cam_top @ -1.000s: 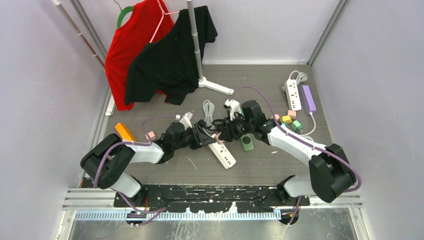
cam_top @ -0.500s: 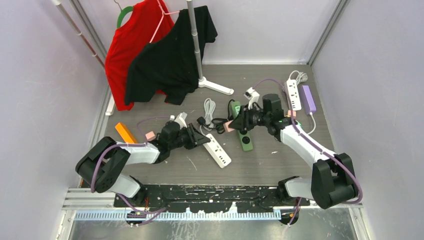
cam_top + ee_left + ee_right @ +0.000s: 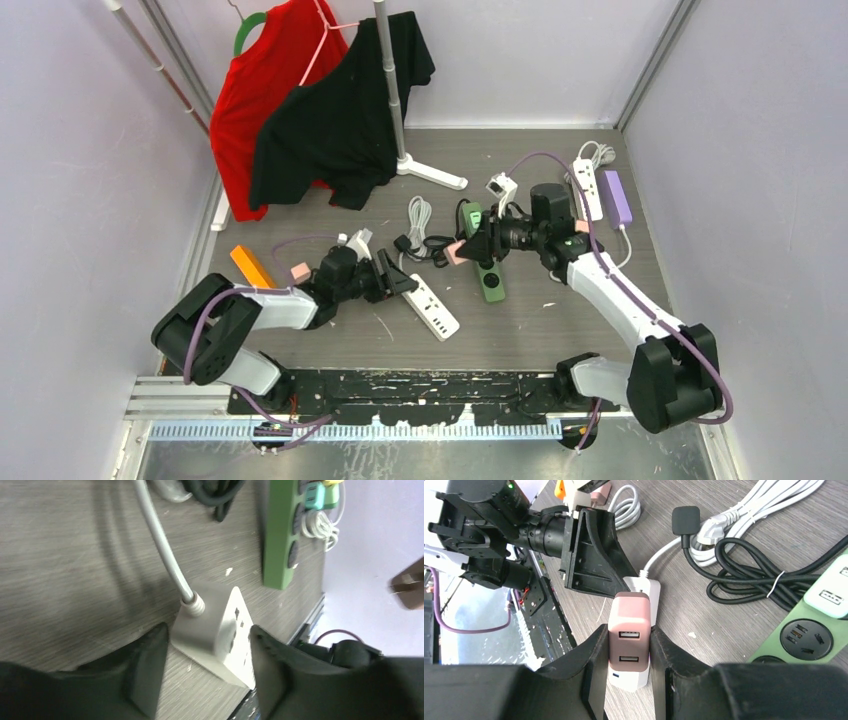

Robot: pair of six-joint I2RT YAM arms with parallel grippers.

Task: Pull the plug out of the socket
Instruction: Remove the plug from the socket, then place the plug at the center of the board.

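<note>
Grey bench (image 3: 580, 320), lilac walls (image 3: 760, 150). Right gripper (image 3: 469, 247) is clenching the pink plug (image 3: 629, 625), apart from the white socket strip (image 3: 207, 630), which the left gripper (image 3: 400, 280), released, is straddling; black cable (image 3: 432, 243) is lying near both.

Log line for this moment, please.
phase: unplugged | right tool: shut on pink plug, clear of white power strip | left tool: open, straddling strip end

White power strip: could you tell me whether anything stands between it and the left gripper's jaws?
Nothing visible does: the end of the white power strip lies between the jaws of the left gripper.
</note>
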